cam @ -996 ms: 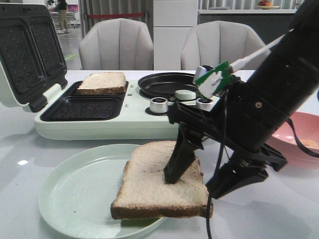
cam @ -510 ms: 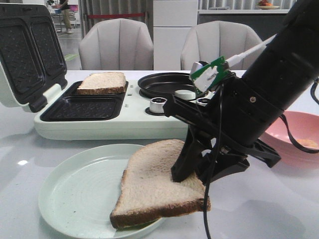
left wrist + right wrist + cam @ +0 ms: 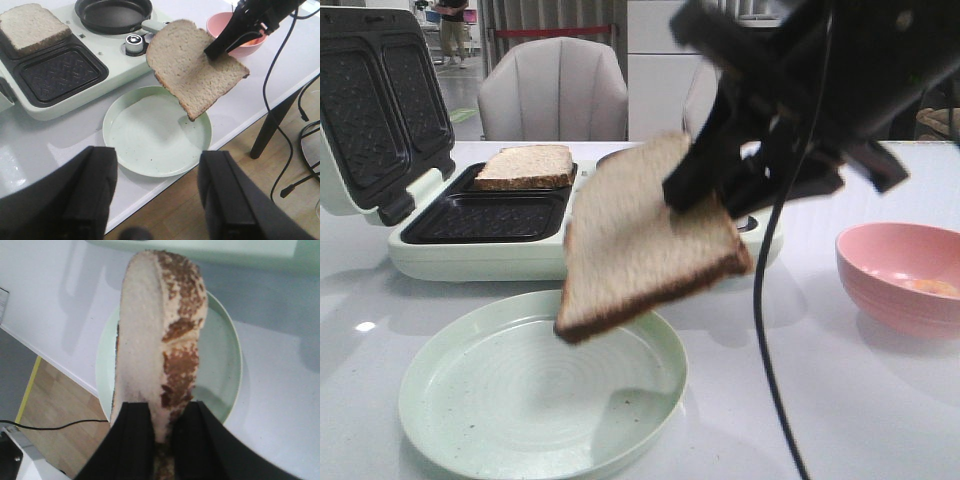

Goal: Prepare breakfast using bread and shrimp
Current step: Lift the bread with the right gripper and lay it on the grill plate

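The right gripper (image 3: 705, 190), pinching the pale, brown-crusted slice of bread (image 3: 645, 235), has lifted it off the round pale-green plate (image 3: 470, 400); it now hangs tilted above the plate; the left gripper (image 3: 157, 192) stays spread. The slice looks bound for the mint-green sandwich maker (image 3: 485, 250), where the second slice (image 3: 525, 165) sits in the far tray.

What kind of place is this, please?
Probably a staged dining or test area, not a home kitchen: a white table with a pale green sandwich maker, grey padded chairs behind it, and white cabinets beyond.
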Tool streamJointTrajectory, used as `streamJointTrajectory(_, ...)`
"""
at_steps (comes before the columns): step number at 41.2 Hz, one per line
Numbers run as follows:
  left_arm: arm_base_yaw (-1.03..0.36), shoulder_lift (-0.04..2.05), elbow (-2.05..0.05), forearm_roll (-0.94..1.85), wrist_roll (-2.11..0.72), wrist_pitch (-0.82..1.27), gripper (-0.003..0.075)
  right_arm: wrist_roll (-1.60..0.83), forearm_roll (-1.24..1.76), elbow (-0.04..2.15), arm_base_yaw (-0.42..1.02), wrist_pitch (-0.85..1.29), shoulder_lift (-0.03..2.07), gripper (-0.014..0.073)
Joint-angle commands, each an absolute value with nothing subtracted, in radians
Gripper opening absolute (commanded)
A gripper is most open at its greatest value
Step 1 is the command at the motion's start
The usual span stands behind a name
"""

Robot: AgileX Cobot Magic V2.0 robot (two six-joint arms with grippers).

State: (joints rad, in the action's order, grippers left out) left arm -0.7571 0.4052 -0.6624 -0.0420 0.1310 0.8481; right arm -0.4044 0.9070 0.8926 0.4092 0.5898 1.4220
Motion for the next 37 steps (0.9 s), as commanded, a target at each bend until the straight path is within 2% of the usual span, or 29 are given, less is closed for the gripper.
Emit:
streamJointTrajectory(1,-0.755,0.412,-0.688,-0.043,0.134,0.767,0.0422,-0.422,0.965,0.939,0.410,0.549,1.364,0.0043)
streamJointTrajectory(12,-0.755,0.412,-0.688,-0.043,0.134,0.763,0.0422,-0.448,1.044,1.134,0.413,0.523,1.479,0.0043)
streamJointTrajectory(31,-0.755,0.412,-0.688,-0.043,0.134,0.763,0.0422,-0.448,1.094,1.646,0.483,0.544,1.941,0.0043)
streamJointTrajectory(37,-0.755,0.412,-0.688,-0.043,0.134,0.763,0.0422,-0.448,1.102,1.742,0.496,0.542,2.052,0.0083)
